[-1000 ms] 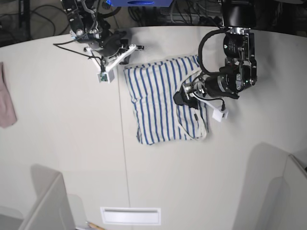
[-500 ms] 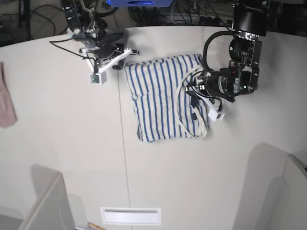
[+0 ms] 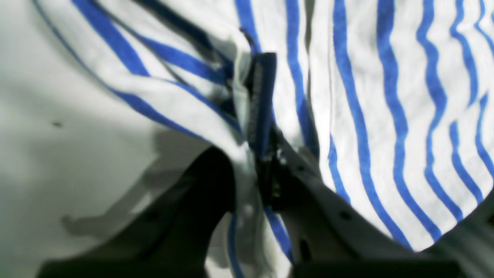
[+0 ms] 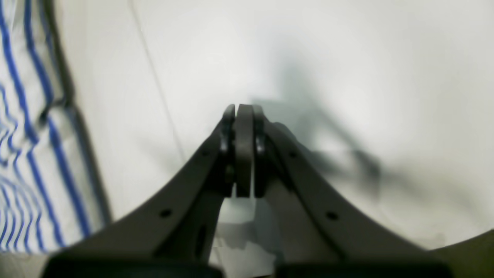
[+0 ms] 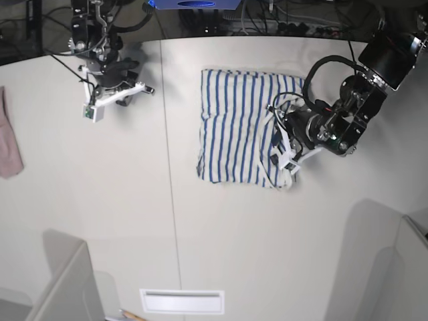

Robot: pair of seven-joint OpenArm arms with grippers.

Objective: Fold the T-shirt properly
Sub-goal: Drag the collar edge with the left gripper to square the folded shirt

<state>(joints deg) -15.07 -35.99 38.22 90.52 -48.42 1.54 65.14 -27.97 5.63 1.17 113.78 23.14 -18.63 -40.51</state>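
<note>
The T-shirt [image 5: 234, 124], white with thin blue stripes, lies bunched and partly folded on the white table [image 5: 134, 200]. My left gripper [image 5: 283, 137] is at the shirt's right edge, shut on a pinch of fabric. In the left wrist view the left gripper [image 3: 257, 156] clamps a ridge of the T-shirt [image 3: 386, 96] just below the small dark neck label [image 3: 263, 96]. My right gripper [image 5: 146, 89] is off to the shirt's left, apart from it. The right wrist view shows the right gripper [image 4: 239, 112] shut and empty above bare table, with the T-shirt [image 4: 23, 135] at the left margin.
A plain pinkish cloth [image 5: 8, 144] hangs over the table's far left edge. Grey panels [image 5: 70, 284] stand at the front left, and more panels [image 5: 381, 261] at the front right. A white slot [image 5: 182, 301] sits in the front edge. Cables run behind the table.
My left gripper has closed on the shirt's right side and pulled it right and toward the back. My right arm has drawn away to the left, still shut.
</note>
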